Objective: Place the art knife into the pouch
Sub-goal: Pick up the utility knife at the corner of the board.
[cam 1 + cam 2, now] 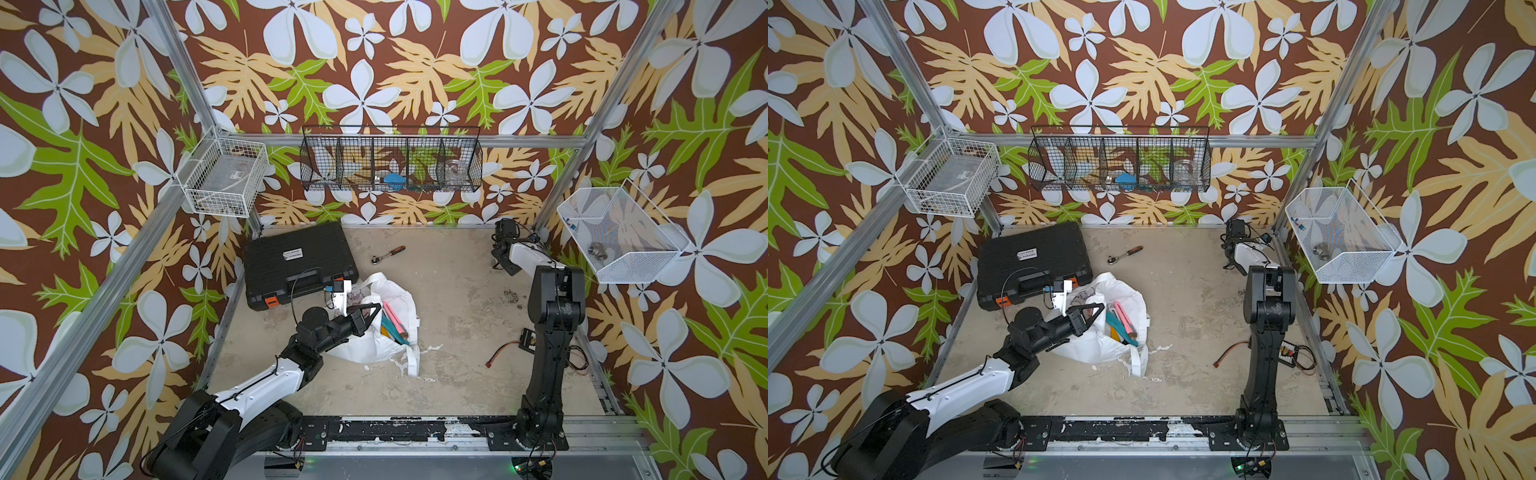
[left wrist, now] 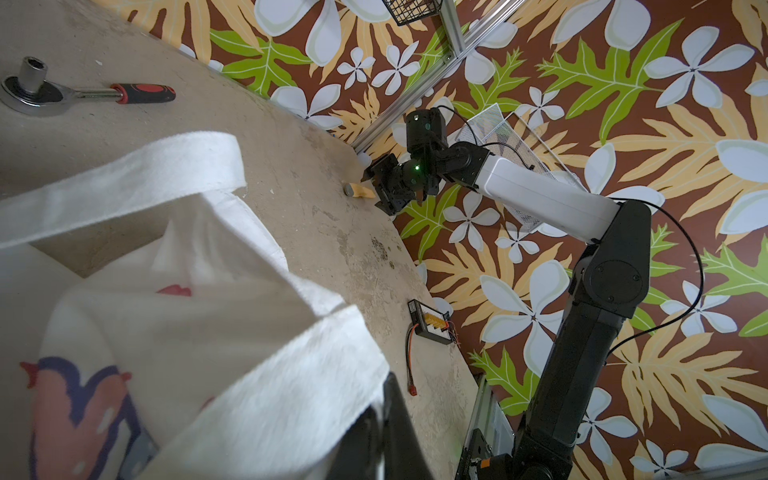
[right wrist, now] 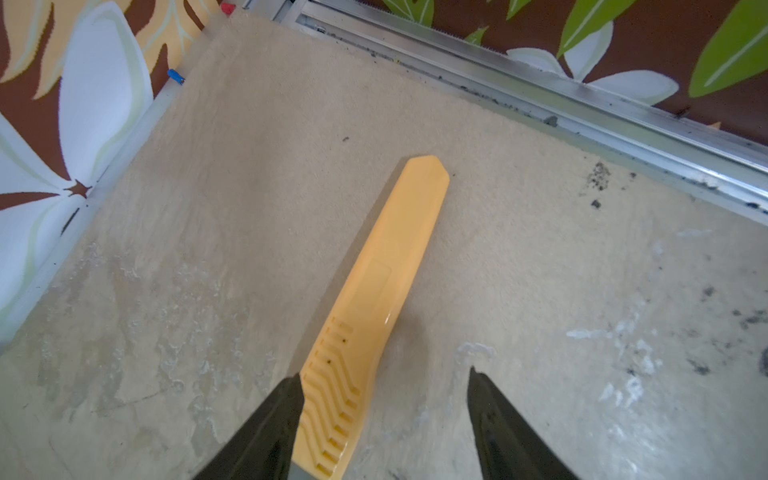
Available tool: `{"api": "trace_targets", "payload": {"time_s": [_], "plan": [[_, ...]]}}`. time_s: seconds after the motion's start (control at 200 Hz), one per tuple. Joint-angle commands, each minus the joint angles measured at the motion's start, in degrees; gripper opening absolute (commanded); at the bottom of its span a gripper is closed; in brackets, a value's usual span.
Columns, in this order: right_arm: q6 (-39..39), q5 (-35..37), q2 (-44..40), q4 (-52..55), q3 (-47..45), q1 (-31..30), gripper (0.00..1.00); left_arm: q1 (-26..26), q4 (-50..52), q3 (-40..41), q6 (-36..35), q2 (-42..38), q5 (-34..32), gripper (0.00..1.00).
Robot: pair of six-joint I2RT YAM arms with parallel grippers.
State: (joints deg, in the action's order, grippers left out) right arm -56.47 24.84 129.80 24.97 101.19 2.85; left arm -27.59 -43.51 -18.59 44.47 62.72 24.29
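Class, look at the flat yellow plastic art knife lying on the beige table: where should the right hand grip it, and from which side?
Grip the ridged section of the yellow plastic art knife, probably from above, closing across its narrow width. It lies flat on the beige table, long and slim, and the open right hand straddles those ridges.

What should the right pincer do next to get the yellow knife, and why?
Probably close the right pincer on the yellow knife. It lies flat on the table between the open fingers, not yet gripped. The left pincer is shut on the white bag, so the bag looks ready.
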Motion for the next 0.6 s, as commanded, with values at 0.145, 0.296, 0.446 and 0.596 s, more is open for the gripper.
{"api": "trace_targets", "payload": {"time_s": [0.145,0.296,0.446,0.596], "plan": [[0.48,-0.75,4.15,3.39,5.58,0.42,0.68,-0.09,-1.23,0.04,-0.52,-0.05,0.47,0.0],[0.13,-3.2,6.05,4.6,8.21,1.25,0.69,-0.05,-0.78,0.09,-0.7,-0.38,0.23,0.0],[-0.44,-4.22,6.95,5.48,8.81,1.29,0.69,-0.07,-1.0,-0.03,-0.63,-0.11,0.22,0.0],[-0.11,-5.49,7.94,5.27,8.66,1.31,0.68,-0.08,-1.04,0.13,-0.61,-0.19,0.11,0.0]]}}
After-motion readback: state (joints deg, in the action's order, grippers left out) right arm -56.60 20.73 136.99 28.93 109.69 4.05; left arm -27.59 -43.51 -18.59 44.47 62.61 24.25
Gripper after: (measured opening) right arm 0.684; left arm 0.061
